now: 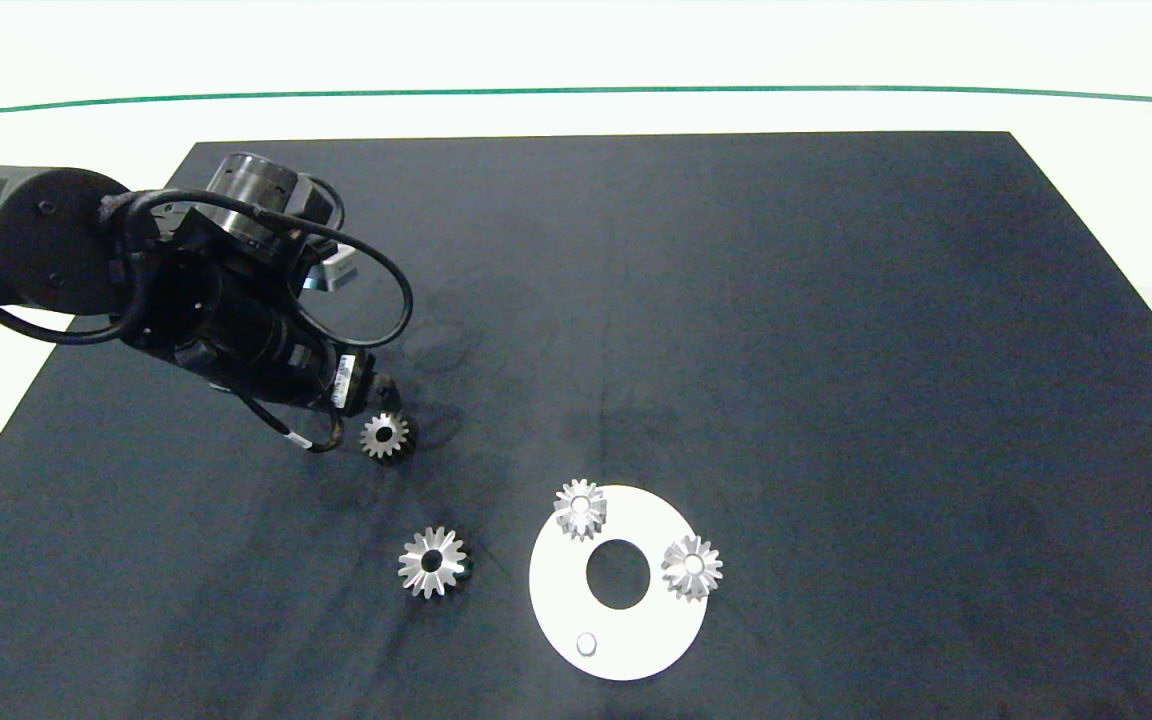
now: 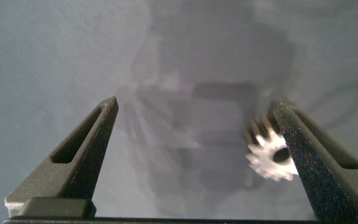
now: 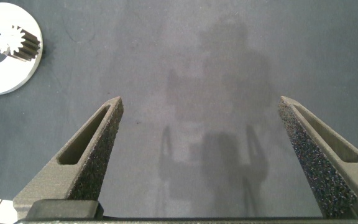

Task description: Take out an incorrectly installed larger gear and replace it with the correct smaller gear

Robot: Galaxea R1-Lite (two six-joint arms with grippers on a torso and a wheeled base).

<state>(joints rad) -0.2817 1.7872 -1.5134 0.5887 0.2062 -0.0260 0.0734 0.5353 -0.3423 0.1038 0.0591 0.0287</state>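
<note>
Step in hand: larger gear (image 1: 433, 562) already lies off the white disc (image 1: 626, 640) on the worktop (image 1: 786, 330); the pick of the smaller gear (image 1: 385, 437) is starting.
Left tool (image 2: 197, 134): fingers wide, holding nothing; smaller gear just inside one finger.
Next move: centre on the gear, lower, close.
Right tool (image 3: 201, 130): wide, idle, disc off to one side.

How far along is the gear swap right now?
Done: the larger gear lies on the dark mat, off the white disc, whose post stands bare. In hand: the open left gripper is over the smaller gear, not gripping it. Left: grasp it and seat it on the post. The right gripper waits, open.
</note>
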